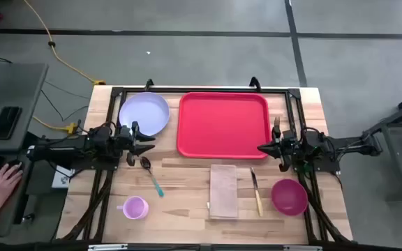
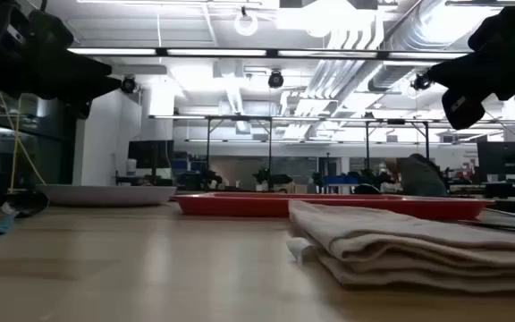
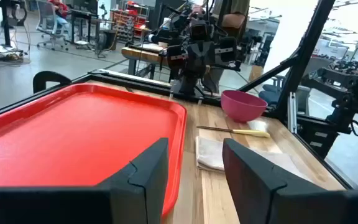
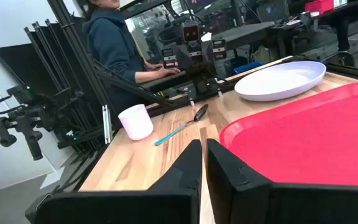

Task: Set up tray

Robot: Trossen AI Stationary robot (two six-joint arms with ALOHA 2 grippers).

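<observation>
A person's hand rests beside a keyboard off the table's left edge. Left gripper hovers just off the left side of the tray, jaws apart, nothing between them. Beside it lies the lavender plate, at the back left. In front of the gripper, a spoon with a teal handle; nearer the front edge, a lilac cup. The red tray sits back centre, flat on the wood. A folded tan napkin lies in front of it. To its right, what looks like a knife with a pale handle, then a magenta bowl. Right gripper sits at the tray's right edge, jaws closed on a fork.
</observation>
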